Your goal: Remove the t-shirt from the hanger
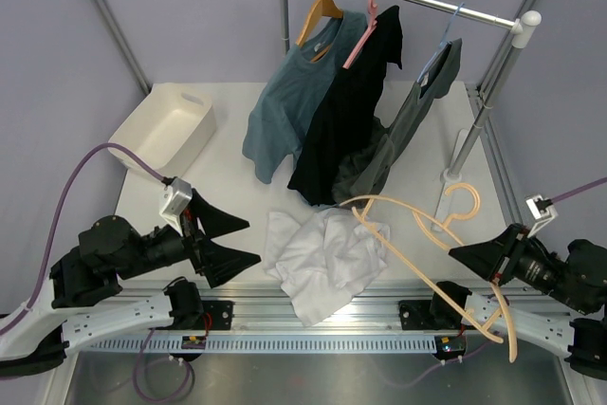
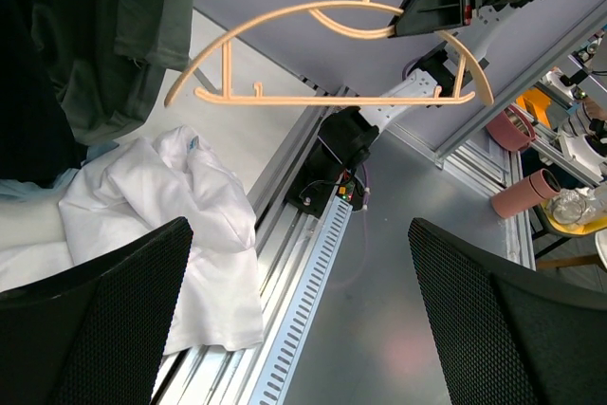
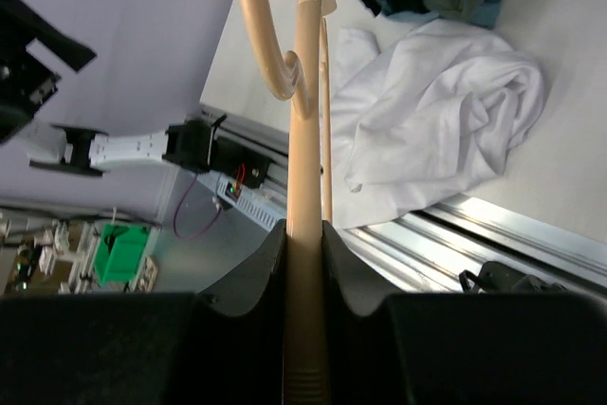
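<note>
T-shirt (image 1: 327, 258): crumpled at tabletop (image 1: 237, 173) 6 o'clock, off hanger (image 1: 408, 211). Hung shirts (image 1: 351, 120) crowding at 12. Hanger clamped in right pincer (image 1: 455, 253) at 3, long axis 10-to-4, hook toward 1. Left pincer (image 1: 253, 242) wide open at 9.

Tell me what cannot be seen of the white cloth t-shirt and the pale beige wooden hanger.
Left wrist view: the white cloth t-shirt is cut by the left edge and partly behind the left gripper's finger.
Right wrist view: the hook of the pale beige wooden hanger leaves the top edge.
Top view: the t-shirt's sleeves and collar are lost in folds.
</note>
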`<state>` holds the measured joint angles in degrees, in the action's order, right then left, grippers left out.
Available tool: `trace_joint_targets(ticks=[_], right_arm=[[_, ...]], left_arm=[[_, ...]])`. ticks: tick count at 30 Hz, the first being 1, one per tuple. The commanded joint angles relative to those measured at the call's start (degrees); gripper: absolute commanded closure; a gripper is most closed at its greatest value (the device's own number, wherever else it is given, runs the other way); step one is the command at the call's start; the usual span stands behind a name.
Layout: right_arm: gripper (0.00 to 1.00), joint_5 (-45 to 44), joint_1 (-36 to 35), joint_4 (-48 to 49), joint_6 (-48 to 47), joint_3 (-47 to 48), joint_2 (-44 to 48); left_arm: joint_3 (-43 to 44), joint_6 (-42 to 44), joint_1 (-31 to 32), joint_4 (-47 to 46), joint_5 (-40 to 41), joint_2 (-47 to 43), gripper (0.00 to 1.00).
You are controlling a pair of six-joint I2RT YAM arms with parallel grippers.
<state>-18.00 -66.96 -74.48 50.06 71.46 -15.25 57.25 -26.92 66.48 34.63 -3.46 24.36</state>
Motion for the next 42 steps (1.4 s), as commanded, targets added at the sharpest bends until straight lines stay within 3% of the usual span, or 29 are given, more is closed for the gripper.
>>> trace_joint_targets(ticks=[1,5,11,19,34,42], right_arm=[[1.00,-11.49,0.16,-10.31,5.37,4.03,-1.28],[1.00,-17.68,0.16,-18.32,11.18,5.44,1.53],[1.00,-18.39,0.16,-19.04,12.16,8.78,1.98],[1.00,-11.89,0.16,-19.13,10.05,2.72,-3.74],[1.00,-18.04,0.16,-19.30,16.12,-4.22,-8.75],[1.00,-16.98,4.37,-19.39,12.17,-7.48,-11.29]], left_arm=[[0.58,-0.59,0.23,-1.24,-0.32,-0.28,0.01],[1.89,-0.24,0.23,-1.15,0.39,-0.10,0.01],[1.99,-1.38,0.23,-1.76,-0.49,1.65,0.01],[0.31,-1.56,0.23,-1.68,-0.40,0.25,0.01],[-4.61,-3.23,0.23,-0.97,1.96,-4.14,0.01],[-3.29,-3.23,0.23,1.66,4.87,-7.13,0.01]])
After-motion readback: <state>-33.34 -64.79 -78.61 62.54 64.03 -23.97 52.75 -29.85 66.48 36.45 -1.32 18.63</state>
